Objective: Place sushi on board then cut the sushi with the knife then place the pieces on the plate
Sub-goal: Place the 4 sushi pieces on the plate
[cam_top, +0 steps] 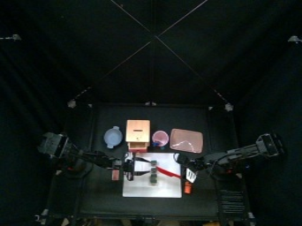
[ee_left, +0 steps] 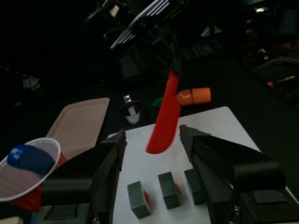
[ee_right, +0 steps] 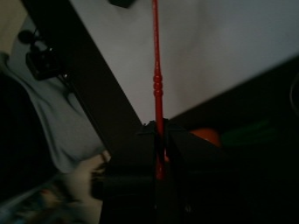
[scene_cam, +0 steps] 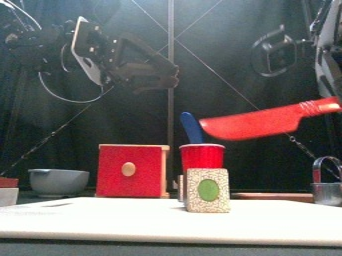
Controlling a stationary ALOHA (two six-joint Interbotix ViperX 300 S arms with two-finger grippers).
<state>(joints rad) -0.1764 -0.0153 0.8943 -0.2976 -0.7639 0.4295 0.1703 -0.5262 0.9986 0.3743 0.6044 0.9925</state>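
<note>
- Green sushi roll (scene_cam: 207, 190) stands on white board (scene_cam: 107, 215) (pink tray (cam_top: 186, 139) well behind).
- Right gripper (ee_right: 158, 133) clamps red knife (scene_cam: 267, 120), raised near the roll; left gripper (ee_left: 156, 140) spread wide, holding nothing.
- Risk: unsteadied roll skids or tips under the blade.

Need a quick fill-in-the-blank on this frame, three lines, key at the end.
1. The right gripper holds the red ____.
2. The blue knife stands in the red ____.
3. The sushi roll rests on the white ____.
Missing: knife; cup; board.
</note>
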